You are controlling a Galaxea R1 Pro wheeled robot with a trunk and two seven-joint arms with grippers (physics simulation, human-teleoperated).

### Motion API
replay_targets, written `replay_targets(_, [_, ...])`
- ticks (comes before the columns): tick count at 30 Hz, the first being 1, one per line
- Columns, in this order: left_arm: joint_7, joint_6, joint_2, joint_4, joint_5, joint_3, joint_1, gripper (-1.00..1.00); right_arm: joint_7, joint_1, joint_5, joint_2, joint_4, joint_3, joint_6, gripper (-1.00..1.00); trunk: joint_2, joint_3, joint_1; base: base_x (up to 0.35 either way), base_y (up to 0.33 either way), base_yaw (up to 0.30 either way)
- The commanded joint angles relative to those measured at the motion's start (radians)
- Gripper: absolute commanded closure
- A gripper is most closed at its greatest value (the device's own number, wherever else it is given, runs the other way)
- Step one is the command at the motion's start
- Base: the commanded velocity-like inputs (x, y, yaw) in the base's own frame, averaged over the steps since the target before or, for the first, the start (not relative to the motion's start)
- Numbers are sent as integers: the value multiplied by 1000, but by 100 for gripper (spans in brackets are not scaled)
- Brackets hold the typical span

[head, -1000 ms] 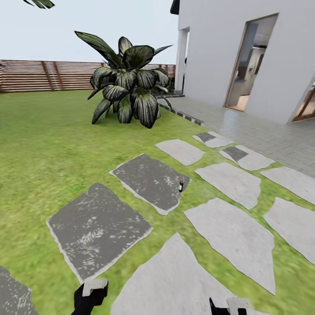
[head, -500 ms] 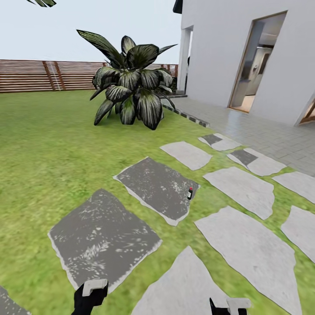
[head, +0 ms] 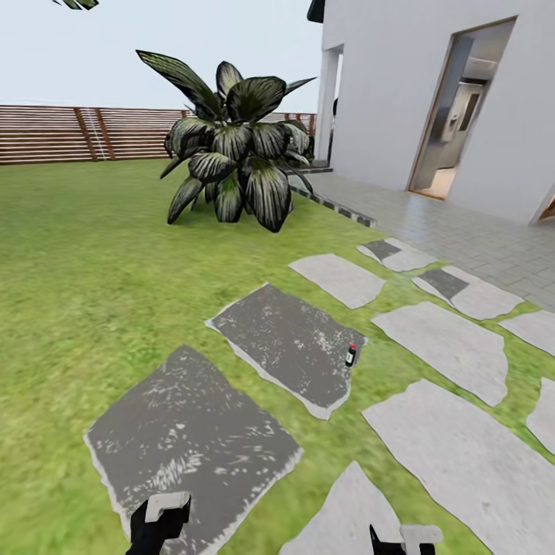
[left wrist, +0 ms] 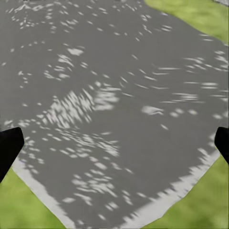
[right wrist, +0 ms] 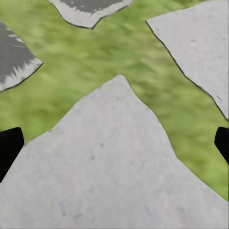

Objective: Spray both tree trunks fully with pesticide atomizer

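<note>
The pesticide atomizer is a tiny dark bottle with a red top and a white label. It stands upright on the right edge of a dark stepping stone set in the grass floor. My left gripper and right gripper hang low at the near edge of the head view, well short of the bottle. In the left wrist view, the open left gripper has only dark stone between its fingertips. The open right gripper is over a pale stone. The trees and their trunks are out of view.
A large broad-leaved plant grows ahead on the lawn. The slat fence closes the far side. The white house with an open doorway and a paved terrace lies to the right. Pale stepping stones run rightwards.
The whole head view has shifted, so the camera has moved: the atomizer and stones now sit lower and further right in the picture. Both grippers keep their places in the view.
</note>
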Motion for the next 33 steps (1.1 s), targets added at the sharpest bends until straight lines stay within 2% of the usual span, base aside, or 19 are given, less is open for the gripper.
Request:
replay_targets(1, [0,0,0,0,0,0,0,-100,0,0,0,0,0,0,0,-100,0,0,0,287,197,0])
replay_targets(33, [0,0,0,0,0,0,0,-100,-2,0,-1,0,-1,0,0,-100,0,0,0,287,197,-6])
